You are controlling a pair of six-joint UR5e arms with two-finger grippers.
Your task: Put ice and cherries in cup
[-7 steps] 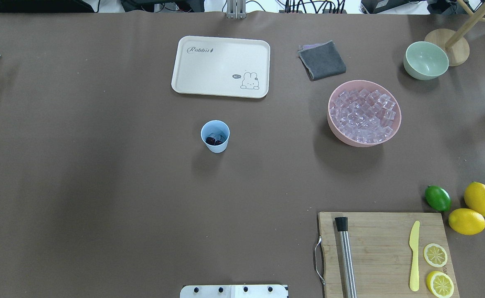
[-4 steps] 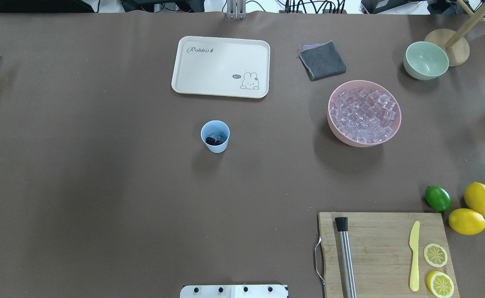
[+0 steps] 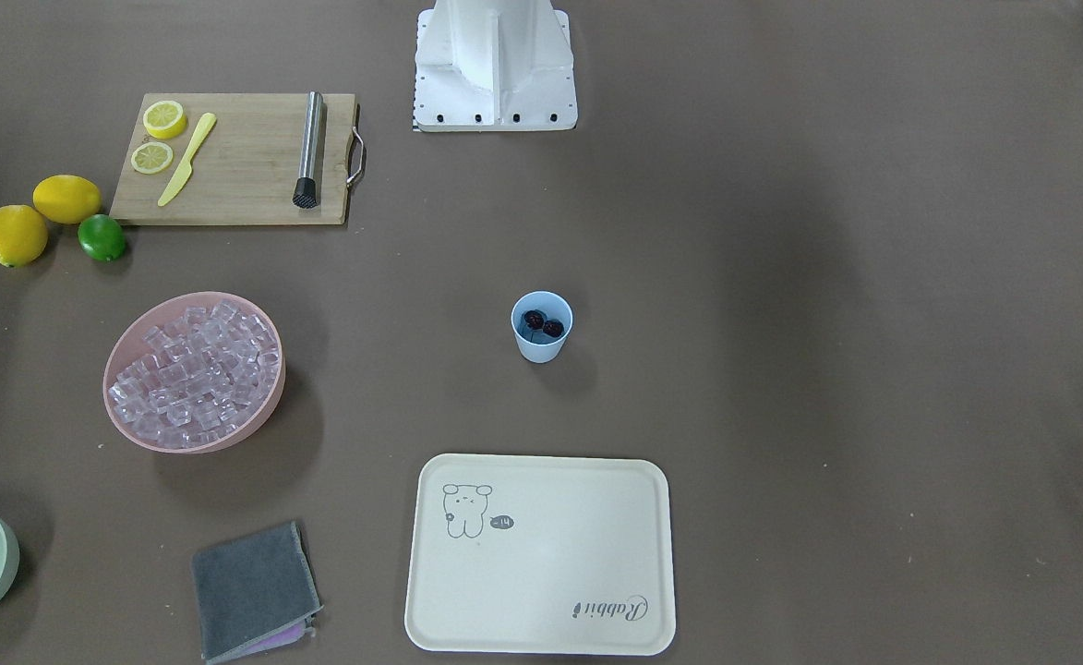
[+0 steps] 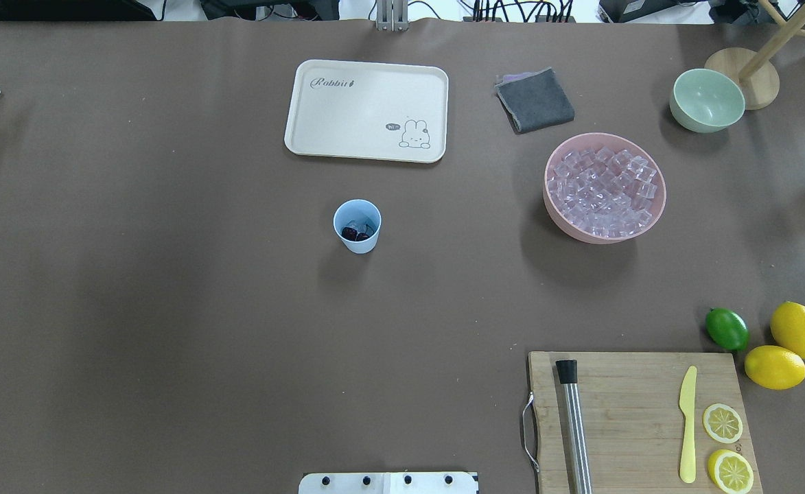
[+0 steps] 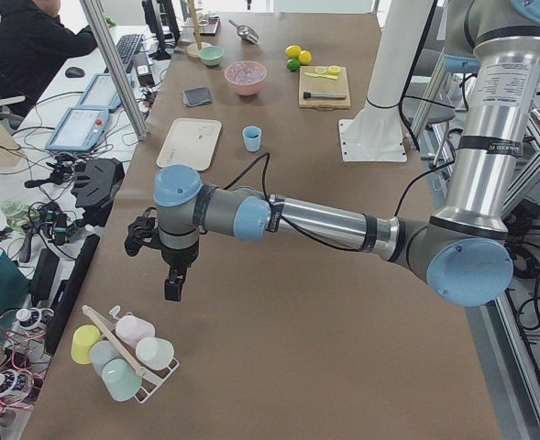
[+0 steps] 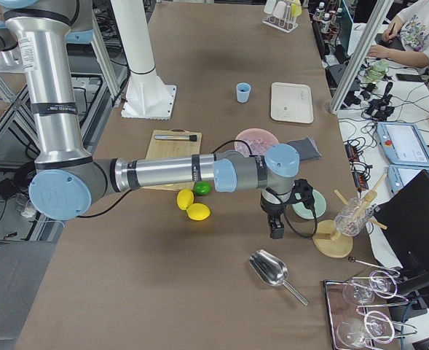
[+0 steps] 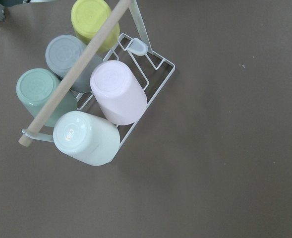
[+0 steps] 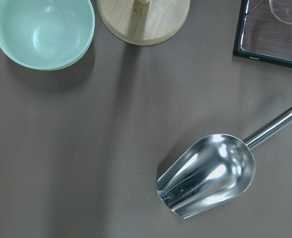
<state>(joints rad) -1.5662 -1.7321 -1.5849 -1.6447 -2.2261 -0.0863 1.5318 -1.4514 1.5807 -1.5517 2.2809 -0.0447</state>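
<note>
The light blue cup (image 4: 357, 226) stands upright mid-table, also in the front view (image 3: 541, 326). The two dark cherries (image 4: 354, 234) lie inside it (image 3: 542, 323), with a clear ice cube (image 4: 356, 224) beside them. Many ice cubes (image 4: 604, 192) fill the pink bowl (image 4: 553, 206) at the right. My left gripper (image 5: 173, 284) hangs far off the table's left end over a rack of cups; it shows only in the exterior left view, so I cannot tell if it is open. My right gripper (image 6: 276, 230) hangs over the far right end near a metal scoop (image 8: 210, 173); I cannot tell its state either.
A cream tray (image 4: 366, 110) and a grey cloth (image 4: 534, 100) lie behind the cup. A pale green bowl (image 4: 707, 100) and wooden stand (image 4: 745, 75) are at back right. A cutting board (image 4: 635, 418) holds a muddler, knife and lemon slices; a lime (image 4: 726, 328) and lemons sit beside it.
</note>
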